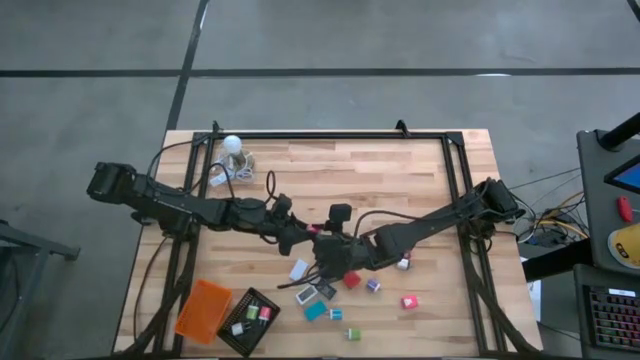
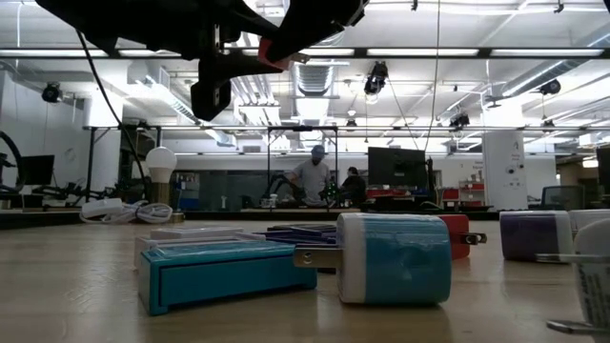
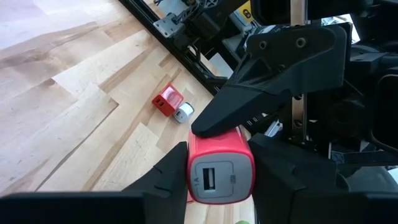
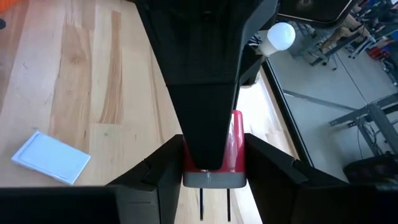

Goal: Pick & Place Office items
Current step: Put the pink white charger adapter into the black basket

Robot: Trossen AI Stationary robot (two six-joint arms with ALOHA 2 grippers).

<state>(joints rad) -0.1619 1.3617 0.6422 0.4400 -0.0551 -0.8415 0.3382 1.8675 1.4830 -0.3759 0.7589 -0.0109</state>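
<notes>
Two grippers on one item: the left gripper and the right gripper both hold the red charger. They grip it from opposite ends, above the table's middle, clear of the wood.

1. Charger: I see a USB port at the left gripper's end and two prongs at the right gripper's. The marks beside the port are too small for me to read.
2. Loose pieces, between the grippers and the front edge:
   - a white block
   - a teal box
   - a red block
   - a purple block
   - a pink-red block
   - a green piece
3. Trays, front left corner: the orange tray lies beside the black tray, which has small pieces in it.
4. Bulb: far left corner, with its cord coiled beside it.
5. Surface: a plank wood table with a black frame rail along the edges. The far half shows bare wood.
6. Room: concrete floor, strip lights overhead, and monitors and two people far behind.
</notes>
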